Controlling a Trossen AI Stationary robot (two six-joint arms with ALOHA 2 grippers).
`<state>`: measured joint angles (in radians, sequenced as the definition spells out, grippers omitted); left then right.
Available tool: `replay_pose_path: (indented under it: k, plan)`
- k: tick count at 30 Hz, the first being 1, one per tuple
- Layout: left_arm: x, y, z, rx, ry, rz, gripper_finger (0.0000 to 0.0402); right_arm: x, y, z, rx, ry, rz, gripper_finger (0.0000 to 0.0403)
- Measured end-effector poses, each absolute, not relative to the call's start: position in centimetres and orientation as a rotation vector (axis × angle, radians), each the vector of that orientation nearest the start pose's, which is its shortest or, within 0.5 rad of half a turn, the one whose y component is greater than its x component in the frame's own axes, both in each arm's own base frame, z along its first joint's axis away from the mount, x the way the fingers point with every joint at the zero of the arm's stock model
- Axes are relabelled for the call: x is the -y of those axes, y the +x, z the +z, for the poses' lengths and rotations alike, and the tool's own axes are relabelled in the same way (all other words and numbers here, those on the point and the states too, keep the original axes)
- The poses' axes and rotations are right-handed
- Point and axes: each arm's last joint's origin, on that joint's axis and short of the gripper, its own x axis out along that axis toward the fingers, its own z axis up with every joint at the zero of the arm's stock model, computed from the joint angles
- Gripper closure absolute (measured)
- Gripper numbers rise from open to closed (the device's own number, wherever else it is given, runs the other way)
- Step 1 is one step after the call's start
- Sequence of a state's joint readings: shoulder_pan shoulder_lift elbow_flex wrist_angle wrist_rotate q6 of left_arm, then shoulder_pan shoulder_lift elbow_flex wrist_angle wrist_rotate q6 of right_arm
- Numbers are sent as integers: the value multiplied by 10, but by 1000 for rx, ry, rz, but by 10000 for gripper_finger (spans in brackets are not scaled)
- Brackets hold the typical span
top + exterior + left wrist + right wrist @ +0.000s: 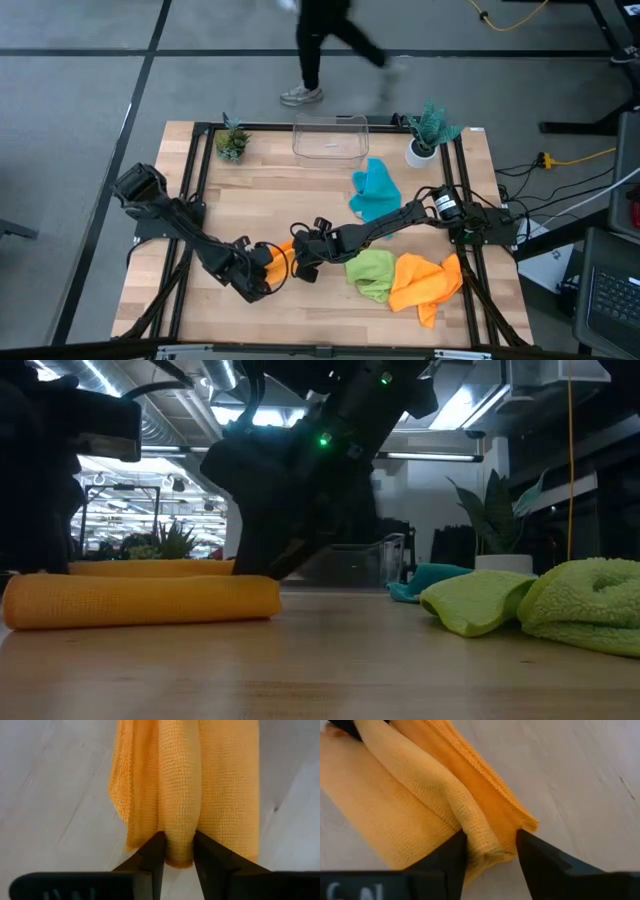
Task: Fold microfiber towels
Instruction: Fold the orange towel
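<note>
Both arms hide most of the folded orange towel (pixel 283 250).

Overhead looks straight down, low camera level across the table (pixel 300 190); wrist cameras sit close, sharing one orange towel (pixel 200 780).

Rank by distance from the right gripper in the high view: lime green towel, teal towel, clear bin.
From the right gripper, low on the table near its middle:
1. lime green towel, just to its right.
2. teal towel, farther up and to the right.
3. clear bin, at the far edge.
</note>
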<state>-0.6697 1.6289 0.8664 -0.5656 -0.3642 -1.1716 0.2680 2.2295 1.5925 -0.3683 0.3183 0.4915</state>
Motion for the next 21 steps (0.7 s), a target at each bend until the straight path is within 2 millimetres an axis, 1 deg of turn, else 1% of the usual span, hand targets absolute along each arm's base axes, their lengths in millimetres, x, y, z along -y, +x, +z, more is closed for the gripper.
replay_pose_path:
  k: [5,12,19,21]
  plan:
    - [163,222,160,-1070,-399,400,309,-113,451,134,-922,163,-283,214]
    - [155,212,169,-1104,-401,465,310,-113,450,134,-931,159,-286,213]
    - [151,208,185,-1069,-443,437,310,-113,450,135,-930,159,-286,212]
    - [151,207,188,-1059,-454,429,310,-112,449,140,-927,161,-285,212]
